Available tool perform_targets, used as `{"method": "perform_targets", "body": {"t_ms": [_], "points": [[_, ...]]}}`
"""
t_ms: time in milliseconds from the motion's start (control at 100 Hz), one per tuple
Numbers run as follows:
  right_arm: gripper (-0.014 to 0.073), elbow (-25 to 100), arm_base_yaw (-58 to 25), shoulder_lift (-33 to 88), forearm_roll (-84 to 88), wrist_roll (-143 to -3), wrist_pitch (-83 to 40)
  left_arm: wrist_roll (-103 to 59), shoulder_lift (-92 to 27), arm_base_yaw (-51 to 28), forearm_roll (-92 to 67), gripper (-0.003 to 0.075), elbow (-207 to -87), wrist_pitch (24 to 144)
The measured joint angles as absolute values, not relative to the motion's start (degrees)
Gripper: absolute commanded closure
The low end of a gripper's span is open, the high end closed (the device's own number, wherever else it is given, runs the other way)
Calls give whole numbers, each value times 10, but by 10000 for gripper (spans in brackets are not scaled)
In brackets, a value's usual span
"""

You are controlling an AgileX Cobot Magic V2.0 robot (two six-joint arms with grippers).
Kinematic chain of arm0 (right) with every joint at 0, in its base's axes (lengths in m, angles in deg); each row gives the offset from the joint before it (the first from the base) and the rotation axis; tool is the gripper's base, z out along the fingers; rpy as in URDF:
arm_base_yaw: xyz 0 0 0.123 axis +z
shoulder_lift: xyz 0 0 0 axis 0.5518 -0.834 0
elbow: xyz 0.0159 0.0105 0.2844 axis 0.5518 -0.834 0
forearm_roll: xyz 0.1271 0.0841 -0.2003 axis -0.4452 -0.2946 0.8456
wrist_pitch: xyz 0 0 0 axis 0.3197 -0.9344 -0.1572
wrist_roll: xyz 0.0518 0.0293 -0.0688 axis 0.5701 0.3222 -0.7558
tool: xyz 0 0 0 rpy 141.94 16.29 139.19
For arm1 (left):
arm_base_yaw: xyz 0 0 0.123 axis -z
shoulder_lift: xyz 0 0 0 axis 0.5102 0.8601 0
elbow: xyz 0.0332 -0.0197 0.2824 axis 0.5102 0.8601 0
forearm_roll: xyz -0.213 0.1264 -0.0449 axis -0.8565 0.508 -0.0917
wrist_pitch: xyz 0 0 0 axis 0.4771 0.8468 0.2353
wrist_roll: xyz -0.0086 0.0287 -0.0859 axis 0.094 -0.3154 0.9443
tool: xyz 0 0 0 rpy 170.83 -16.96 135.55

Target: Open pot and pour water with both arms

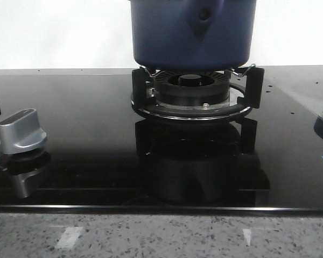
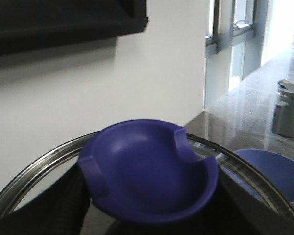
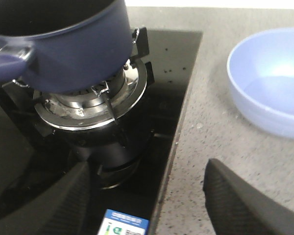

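Up front, the pot [image 1: 192, 32] sits on the burner [image 1: 191, 88] at the back middle of the black glass hob [image 1: 86, 156], its drop-shaped handle mount facing the camera. From the right wrist view the pot [image 3: 63, 49] has no lid on and its inside looks dark; I cannot tell what is in it. A silver knob [image 1: 21, 131] stands on the hob to the left, well apart from the burner.

The left tool [image 2: 152, 223] holds a glass lid by its blue knob [image 2: 149, 171], with the dark fingers [image 2: 63, 210] on either side of the knob and the steel rim [image 2: 34, 169] curving around it. How tightly the fingers close is hidden under the knob.

The right tool [image 3: 147, 200] hangs wide open with nothing in it, over the hob's right edge where it meets the speckled desk [image 3: 206, 122]. A pale blue bowl [image 3: 269, 83] rests on the desk to the right of the hob, apart from the pot.
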State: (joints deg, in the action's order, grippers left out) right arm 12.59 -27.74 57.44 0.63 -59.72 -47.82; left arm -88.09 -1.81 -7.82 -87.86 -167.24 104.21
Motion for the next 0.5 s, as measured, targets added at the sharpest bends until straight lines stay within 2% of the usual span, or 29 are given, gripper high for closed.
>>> {"method": "perform_targets", "body": {"t_ms": [250,500], "points": [[149,209,-289,484,130,-452,-505,-826,-53,-180,-842,442,-1672,1069],[149,322,-376,330,236,-423,-575,-810,-82,-259,-826,442,-1672,1091]]}}
